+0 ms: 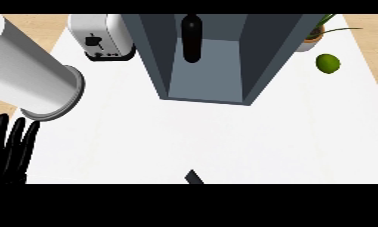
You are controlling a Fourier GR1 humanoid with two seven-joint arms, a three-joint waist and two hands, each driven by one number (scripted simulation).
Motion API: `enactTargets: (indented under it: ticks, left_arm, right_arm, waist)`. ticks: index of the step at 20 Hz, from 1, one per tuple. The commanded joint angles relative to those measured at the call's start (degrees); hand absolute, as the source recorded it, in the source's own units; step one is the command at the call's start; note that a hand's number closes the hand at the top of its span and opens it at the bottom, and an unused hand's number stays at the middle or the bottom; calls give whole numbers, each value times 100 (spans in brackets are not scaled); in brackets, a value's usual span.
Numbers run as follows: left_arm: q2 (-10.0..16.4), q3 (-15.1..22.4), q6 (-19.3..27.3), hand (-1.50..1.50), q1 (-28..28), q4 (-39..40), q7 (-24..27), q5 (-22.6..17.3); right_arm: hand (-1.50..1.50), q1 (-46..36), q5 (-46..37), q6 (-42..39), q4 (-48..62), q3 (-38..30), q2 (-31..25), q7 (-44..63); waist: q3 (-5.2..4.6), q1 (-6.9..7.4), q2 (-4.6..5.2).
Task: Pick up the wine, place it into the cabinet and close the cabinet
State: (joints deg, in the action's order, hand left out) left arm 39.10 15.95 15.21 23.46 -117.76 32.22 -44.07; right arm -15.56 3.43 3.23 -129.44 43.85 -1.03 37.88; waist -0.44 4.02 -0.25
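The wine bottle [191,38], dark and slim, stands inside the open grey-blue cabinet [251,56] at the back middle of the white counter, on its pale inner floor near the back. No hand touches it. My left hand [15,146] rests open at the lower left edge, fingers straight and pointing up, far from the cabinet. Only a small black bit of my right hand [193,176] shows at the bottom middle, well in front of the cabinet's open side.
A white toaster [100,38] sits left of the cabinet. A large pale cylinder [37,73] lies slanted at the far left. A green lime [328,63] and a potted plant [316,33] are at the right. The counter [221,136] spreads before the cabinet.
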Motion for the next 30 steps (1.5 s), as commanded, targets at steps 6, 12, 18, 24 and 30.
enactTargets:
  ticks: [6,12,18,24,30]
  left_arm:
    - [303,-780,-883,-150,220,246,119,-545]
    - [474,-1178,-1404,-150,607,151,98,-875]
    - [649,-1599,-1611,-150,327,412,-65,-1104]
    - [740,-2041,-1742,-150,306,517,-248,-1425]
    - [767,-2315,-1853,-150,364,571,-406,-1535]
  right_arm:
    - [150,-3002,1038,1528,1976,-540,100,47]
    - [150,-4681,1821,1703,3643,-1160,101,-270]
    - [150,-5197,3644,809,4690,-1228,102,-321]
    - [150,-5360,4769,-453,6007,-1539,102,-521]
    - [150,-5957,3764,-310,7515,-1899,103,-1824]
  waist:
    - [10,105,57]
    - [21,199,53]
    - [25,241,135]
    - [34,23,110]
    - [33,-70,89]
